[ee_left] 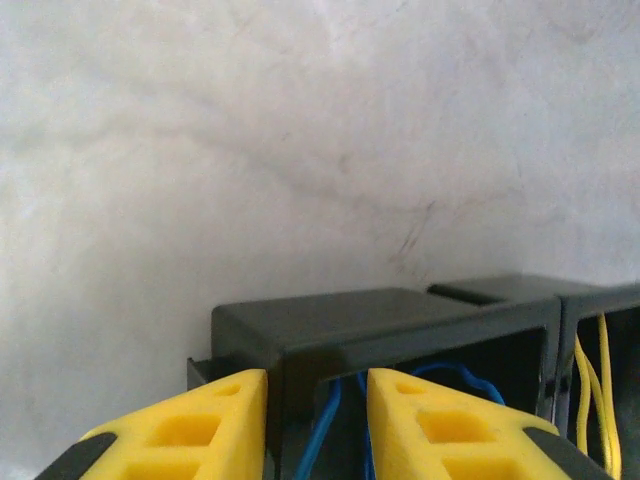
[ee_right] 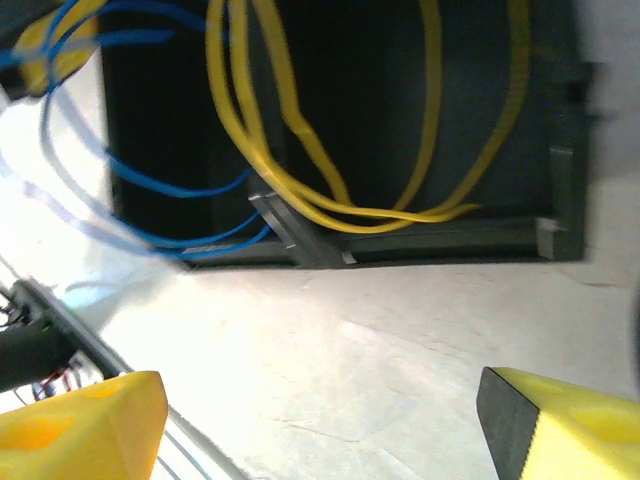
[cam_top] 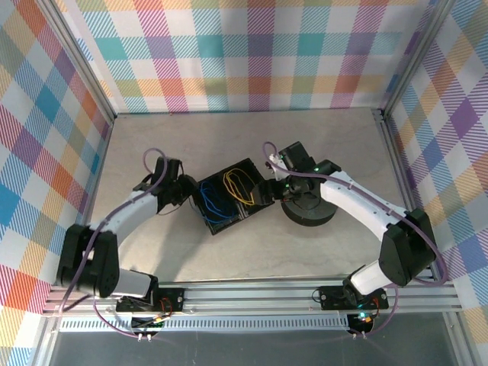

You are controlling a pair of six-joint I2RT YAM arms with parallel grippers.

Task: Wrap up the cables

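Black two-compartment box (cam_top: 221, 171) sits mid-worktop (cam_top: 152, 145), between the two arms. Blue cables (ee_right: 190, 190) lie loosely looped in its left compartment and yellow cables (ee_right: 300, 150) in its right, the strands draped over one another. Both look thin, light and limp. They would likely sag, spring out of a coil and slide through smooth pads, and a hard tug may drag the box. Best hold, I judge, is a free loop standing clear of the walls, not the tangle on the floor. The left gripper (ee_left: 317, 378) is narrowed astride the box's left wall with a blue strand in the gap. I cannot tell whether it pinches. The right gripper (ee_right: 320, 400) is spread wide over bare worktop just outside the yellow compartment, holding nothing.
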